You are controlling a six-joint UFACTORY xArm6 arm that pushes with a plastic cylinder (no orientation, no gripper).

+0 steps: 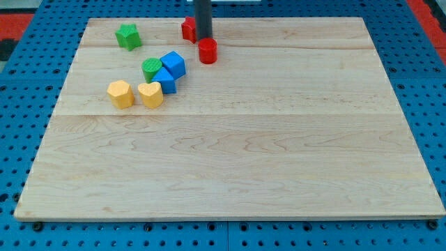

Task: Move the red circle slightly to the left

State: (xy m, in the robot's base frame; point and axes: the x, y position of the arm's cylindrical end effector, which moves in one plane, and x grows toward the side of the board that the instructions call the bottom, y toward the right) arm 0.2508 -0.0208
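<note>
The red circle (208, 51) is a short red cylinder near the board's top middle. My tip (203, 39) comes down from the view's top and sits just above and slightly left of the red circle, touching or nearly touching it. Another red block (187, 28) lies just left of the rod, partly hidden by it, so its shape is unclear.
A green star-like block (128, 35) sits at the top left. A green block (151, 68), two blue blocks (173, 64) (165, 80), a yellow heart (150, 94) and a yellow hexagon-like block (120, 93) cluster left of centre. The wooden board (230, 174) lies on blue pegboard.
</note>
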